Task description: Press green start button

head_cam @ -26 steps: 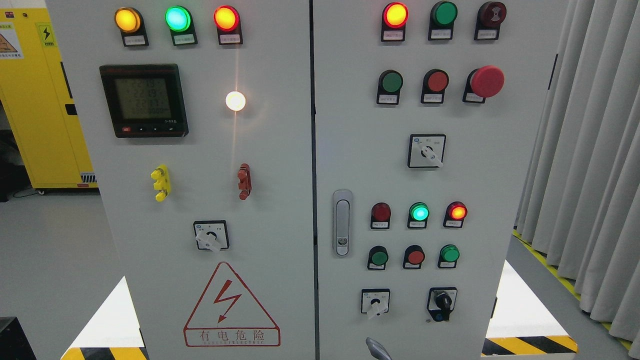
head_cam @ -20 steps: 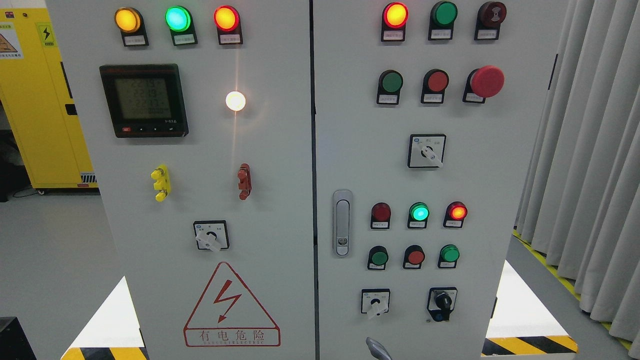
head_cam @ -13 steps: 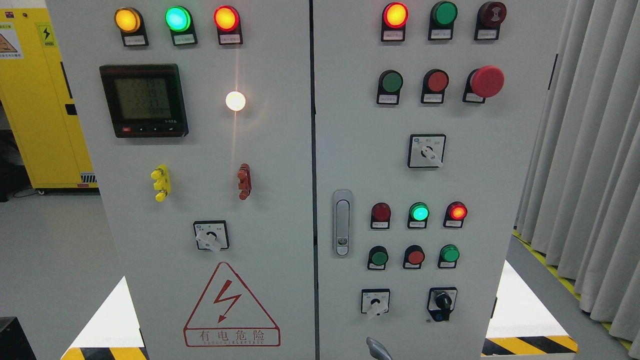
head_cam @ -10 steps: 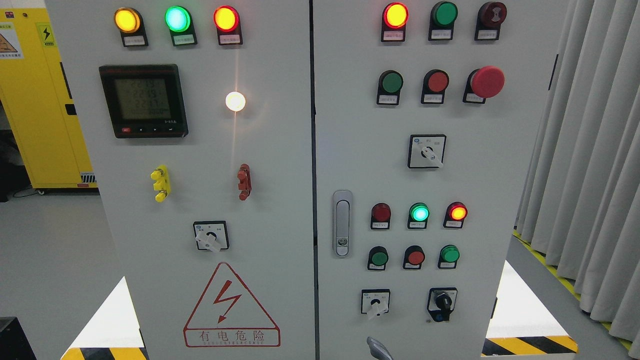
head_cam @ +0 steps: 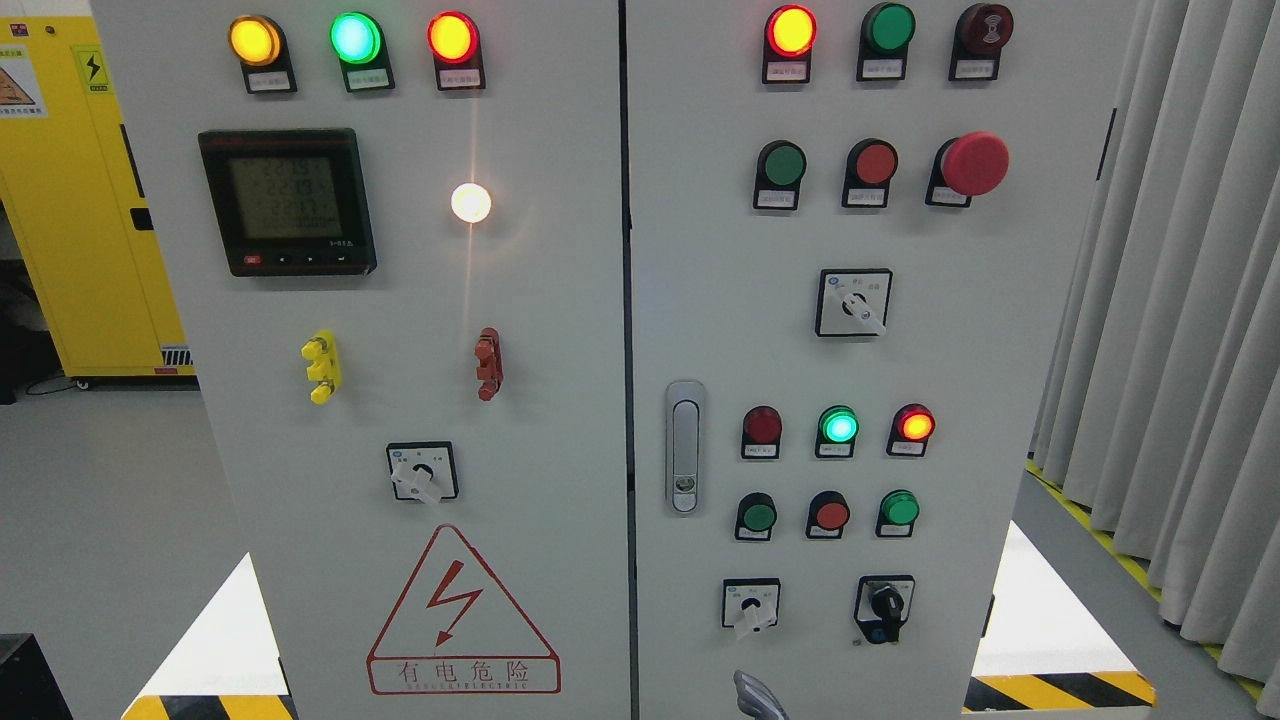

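All we get of our right robot hand point(head_cam: 757, 697) is a grey, smooth, curved sliver poking up at the bottom edge of the pale grey metal cabinet's right door point(head_cam: 1000, 330), so we can't tell if it's released or clenched. The left one isn't in view at all.

Straight above that sliver, past the small white-handled selector switch point(head_cam: 750, 605), sits the round flat green push button point(head_cam: 758, 516), leftmost in the lower button row, beside a matching round red push button point(head_cam: 830, 514). The labels are too tiny to read, so calling this one the start button is our guess. There's a second round flat green push button point(head_cam: 783, 163) well up near the door's top edge, next to the fat red mushroom stop button point(head_cam: 973, 163).

Either way the move is up the door, then straight into the panel. The caps look like glossy plastic in black collars, set quite close together.
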Tool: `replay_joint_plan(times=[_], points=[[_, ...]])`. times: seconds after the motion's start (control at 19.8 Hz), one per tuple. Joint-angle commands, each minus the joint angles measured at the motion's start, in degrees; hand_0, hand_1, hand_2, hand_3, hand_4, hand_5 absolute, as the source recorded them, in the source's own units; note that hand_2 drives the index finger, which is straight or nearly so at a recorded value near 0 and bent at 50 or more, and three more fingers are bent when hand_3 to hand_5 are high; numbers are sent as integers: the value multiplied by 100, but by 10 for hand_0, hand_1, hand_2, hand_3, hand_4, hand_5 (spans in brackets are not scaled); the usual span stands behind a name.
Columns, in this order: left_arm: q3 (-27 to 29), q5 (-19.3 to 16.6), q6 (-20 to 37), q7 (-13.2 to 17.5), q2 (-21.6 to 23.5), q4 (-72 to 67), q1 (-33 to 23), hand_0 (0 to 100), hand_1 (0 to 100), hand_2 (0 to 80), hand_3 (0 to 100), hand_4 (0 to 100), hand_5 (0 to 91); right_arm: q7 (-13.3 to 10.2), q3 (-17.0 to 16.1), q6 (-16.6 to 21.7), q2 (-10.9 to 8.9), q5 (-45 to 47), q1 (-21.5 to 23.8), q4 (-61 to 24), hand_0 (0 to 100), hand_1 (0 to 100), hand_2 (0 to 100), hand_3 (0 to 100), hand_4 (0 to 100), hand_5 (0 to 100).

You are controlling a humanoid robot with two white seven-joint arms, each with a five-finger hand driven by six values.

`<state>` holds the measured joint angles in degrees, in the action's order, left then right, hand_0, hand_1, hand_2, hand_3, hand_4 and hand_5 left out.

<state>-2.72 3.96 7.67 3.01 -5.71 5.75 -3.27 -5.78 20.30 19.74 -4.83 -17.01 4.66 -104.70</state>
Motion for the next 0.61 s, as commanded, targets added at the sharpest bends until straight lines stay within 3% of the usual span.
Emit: replay_joint_plan(times=[0.0, 0.05, 0.1, 0.15, 0.3, 0.4, 0.56], points=[[0, 0, -2, -2, 0, 5, 2, 120, 556, 0, 0, 0, 0, -133, -561, -13, 61, -1687, -219, 20, 341, 742, 0, 657, 807, 835], [0, 0, -2, -2, 0, -4, 2, 120, 556, 0, 0, 0, 0, -229, -658, -40, 96, -2100, -342, 29, 342, 794, 0, 820, 936, 918], [0, 0, -2, -2, 0, -4, 2, 120, 556, 0, 0, 0, 0, -308, -746, -66, 157, -2487, -482, 46, 390, 798, 0, 822, 937, 919], [0, 0, -2, -2, 0, 5, 2, 120, 556, 0, 0, 0, 0, -344, -834, -66, 193, -2813, -605, 99, 333, 818, 0, 893, 982, 984], [0, 0, -2, -2, 0, -4, 2, 120, 556, 0, 0, 0, 0, -371, -923, -425, 202, -3614, -922, 143, 328, 849, 0, 928, 997, 1000], [0, 0, -2, -2, 0, 5, 2, 120, 556, 0, 0, 0, 0, -362, -914, -628, 202, -3949, -1194, 239, 405, 869, 0, 934, 990, 1000], [0, 0, -2, -2, 0, 5, -7, 120, 556, 0, 0, 0, 0, -371, -1027, -638, 211, -4318, -1572, 599, 521, 905, 1, 939, 986, 1000]])
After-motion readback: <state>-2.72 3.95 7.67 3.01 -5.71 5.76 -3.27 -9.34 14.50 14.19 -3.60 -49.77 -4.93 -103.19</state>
